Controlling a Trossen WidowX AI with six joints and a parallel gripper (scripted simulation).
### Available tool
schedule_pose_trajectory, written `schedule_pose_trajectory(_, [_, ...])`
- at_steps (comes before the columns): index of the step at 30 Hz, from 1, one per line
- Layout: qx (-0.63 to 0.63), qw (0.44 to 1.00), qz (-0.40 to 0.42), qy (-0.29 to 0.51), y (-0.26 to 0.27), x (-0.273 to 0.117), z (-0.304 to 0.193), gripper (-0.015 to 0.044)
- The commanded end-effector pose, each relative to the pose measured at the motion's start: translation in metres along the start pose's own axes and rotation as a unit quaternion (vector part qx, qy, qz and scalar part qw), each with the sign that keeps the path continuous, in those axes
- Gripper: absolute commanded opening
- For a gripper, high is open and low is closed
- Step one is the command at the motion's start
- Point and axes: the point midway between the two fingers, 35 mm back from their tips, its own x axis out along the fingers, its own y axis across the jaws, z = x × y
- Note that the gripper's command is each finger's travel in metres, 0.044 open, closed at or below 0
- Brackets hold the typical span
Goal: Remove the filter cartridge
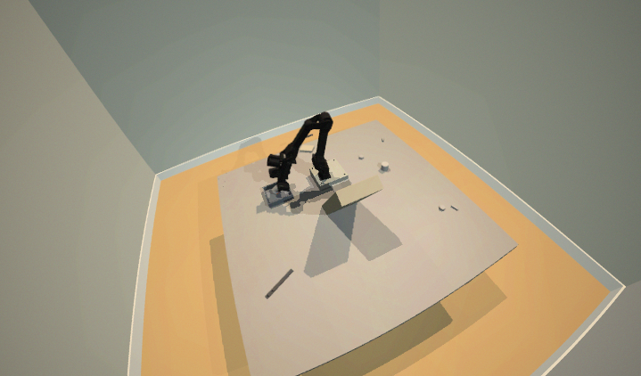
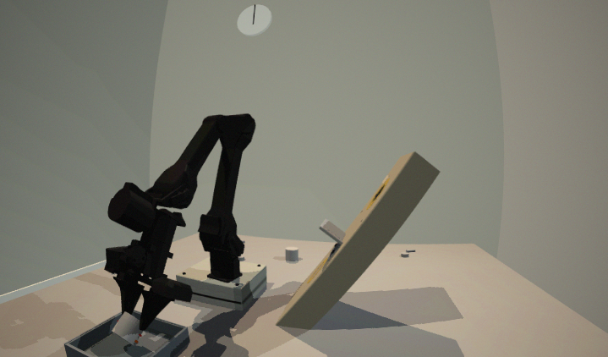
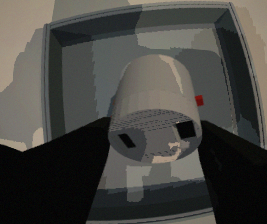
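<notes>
So the tray point(image 1: 271, 204) point(image 2: 84, 353) point(image 3: 262, 120) is a shallow, square-ish, blue-grey thing with low walls, sitting on the table near the arm's pale base point(image 1: 341, 179) point(image 2: 252, 283). The filter cartridge point(image 2: 127, 327) point(image 3: 154, 100) is down inside those walls, out of the panel, tilted, and the gripper point(image 1: 283, 189) point(image 2: 134, 320) point(image 3: 154, 127) has it pinched between its two fingers, which stand roughly half open around it. In the wrist view the face with the two dark slots points back up at the camera, and there's a little red bit point(image 3: 199, 100) poking out at its side. Can't really tell if the cartridge is touching the tray floor. The service panel point(image 1: 359, 192) point(image 2: 363, 253) is a thick beige slab leaning at a slant, with yellow-edged openings on its face and a pale flap-like piece point(image 2: 332, 231) sticking out of it. The table point(image 1: 388, 290) point(image 2: 429, 271) is a big pinkish-beige top with hard shadows all over it. A small white cylinder point(image 1: 384, 166) point(image 2: 291, 254) stands upright well apart from the tray, and a dark flat bar point(image 1: 279, 283) lies off by itself. Room-wise, it's an orange floor point(image 1: 182, 280), plain grey-green walls point(image 1: 490, 93) point(image 2: 341, 111) and a round pale clock-like disc point(image 2: 254, 20) up high.
</notes>
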Motion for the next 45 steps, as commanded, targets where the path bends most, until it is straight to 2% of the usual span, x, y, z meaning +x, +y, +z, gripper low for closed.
schedule_pose_trajectory(1, [0.000,1.000,0.000,-0.002,0.000,-0.001,0.002,0.0079])
schedule_pose_trajectory(15, [0.000,1.000,0.000,-0.002,0.000,-0.001,0.002,0.0440])
schedule_pose_trajectory(21, [0.000,1.000,0.000,-0.002,0.000,-0.008,0.007,0.0440])
schedule_pose_trajectory(25, [0.000,1.000,0.000,-0.002,0.000,-0.053,0.033,0.0440])
schedule_pose_trajectory(27, [0.000,1.000,0.000,-0.002,0.000,-0.062,0.036,0.0440])
schedule_pose_trajectory(30, [0.000,1.000,0.000,-0.002,0.000,-0.062,0.036,0.0440])
schedule_pose_trajectory(31, [0.001,1.000,-0.001,-0.008,0.000,-0.050,0.034,0.0440])
schedule_pose_trajectory(45, [0.001,1.000,-0.001,-0.008,0.000,-0.050,0.034,0.0440])
